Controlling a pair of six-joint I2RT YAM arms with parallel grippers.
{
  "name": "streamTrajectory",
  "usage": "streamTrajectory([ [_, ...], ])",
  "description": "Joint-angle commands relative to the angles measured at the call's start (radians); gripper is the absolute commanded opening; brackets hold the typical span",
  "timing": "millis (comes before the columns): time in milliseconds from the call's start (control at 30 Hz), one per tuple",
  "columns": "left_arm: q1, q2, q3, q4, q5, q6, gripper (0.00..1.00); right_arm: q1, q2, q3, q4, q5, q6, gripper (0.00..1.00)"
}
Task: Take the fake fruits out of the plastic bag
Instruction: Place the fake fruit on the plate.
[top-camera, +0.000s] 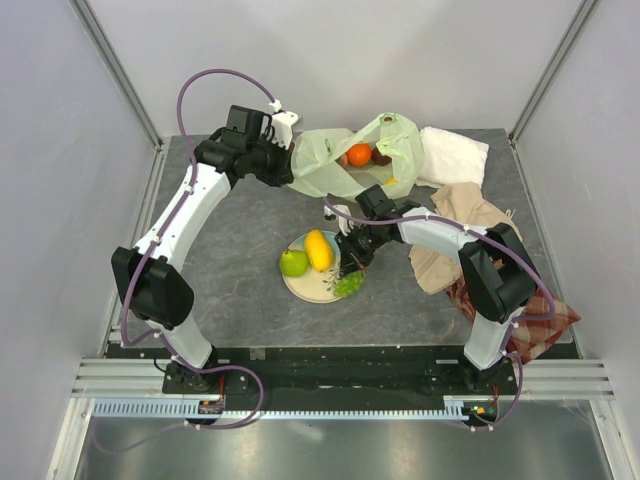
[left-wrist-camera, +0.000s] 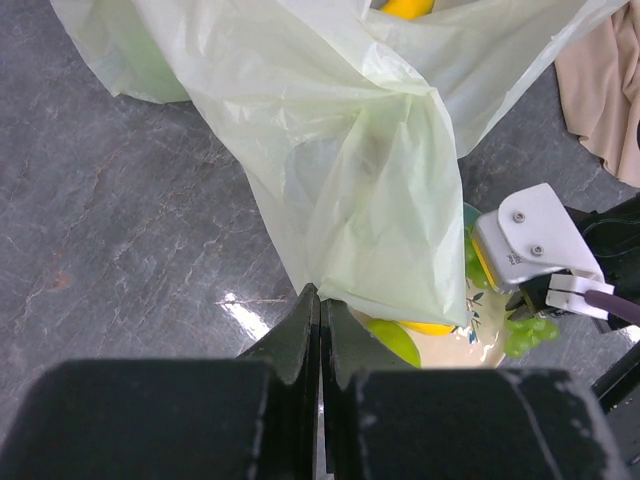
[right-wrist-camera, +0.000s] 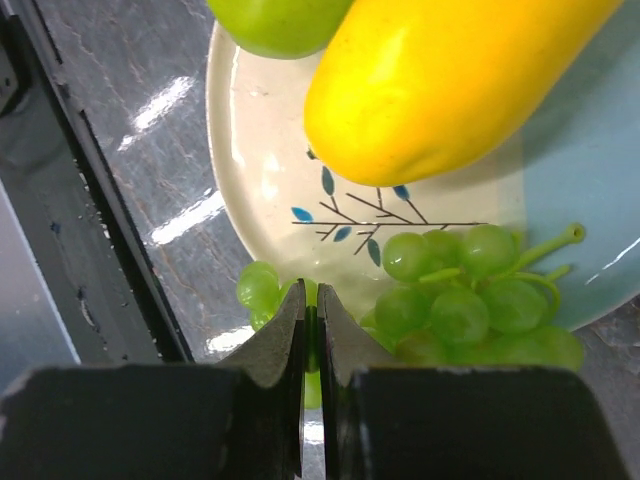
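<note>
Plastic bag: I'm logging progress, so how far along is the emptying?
Done: a green apple and yellow mango lie on the plate. In hand: the right gripper is pinched on the green grapes at the plate's rim, while the left gripper appears to hold an edge of the plastic bag. Left: an orange, a dark fruit and something yellow show inside the bag.

The right gripper's black fingers (right-wrist-camera: 272, 350) stand almost together, with a sliver of green from the bunch of glossy green plastic grapes (right-wrist-camera: 460, 310) pinched between their tips. The grapes lie over the rim of a round cream ceramic plate (right-wrist-camera: 260, 180) painted with blue leaves, partly on the grey marbled surface (right-wrist-camera: 130, 120). A smooth yellow plastic mango (right-wrist-camera: 450, 80) rests on the plate beside a green plastic apple (right-wrist-camera: 280, 18).
</note>
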Motion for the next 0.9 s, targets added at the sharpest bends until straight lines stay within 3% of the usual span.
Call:
streamTrajectory([
  [0, -0.007, -0.051, -0.009, 0.016, 0.006, 0.032, 0.02, -0.001, -0.033, -0.028, 0.077, 0.053, -0.017, 0.07],
  [200, -0.007, -0.051, -0.014, 0.016, 0.009, 0.030, 0.02, 0.041, 0.012, -0.002, 0.099, 0.046, -0.027, 0.18],
  [300, -0.007, -0.056, -0.014, 0.016, 0.009, 0.030, 0.02, 0.041, -0.011, 0.015, 0.079, 0.069, -0.020, 0.35],
  [333, -0.007, -0.056, -0.015, 0.018, 0.011, 0.032, 0.01, 0.041, -0.025, 0.021, 0.064, 0.072, -0.019, 0.49],
  [400, -0.007, -0.059, -0.018, 0.016, 0.012, 0.032, 0.02, 0.041, -0.068, 0.050, 0.045, 0.070, 0.001, 0.63],
  [433, -0.007, -0.059, -0.020, 0.018, 0.012, 0.033, 0.02, 0.042, -0.082, 0.061, 0.032, 0.073, 0.016, 0.78],
  [533, -0.007, -0.059, -0.020, 0.018, 0.018, 0.030, 0.02, 0.039, -0.128, 0.113, -0.020, 0.096, 0.082, 0.98],
  [733, -0.007, -0.051, -0.001, 0.018, 0.041, 0.013, 0.02, 0.033, -0.195, 0.132, -0.057, 0.266, 0.127, 0.98],
  [800, -0.008, -0.048, 0.003, 0.019, 0.043, 0.009, 0.02, 0.021, -0.156, 0.130, -0.060, 0.360, 0.168, 0.98],
  [867, -0.007, -0.047, 0.009, 0.019, 0.043, 0.009, 0.01, -0.016, -0.105, 0.129, -0.054, 0.353, 0.196, 0.98],
])
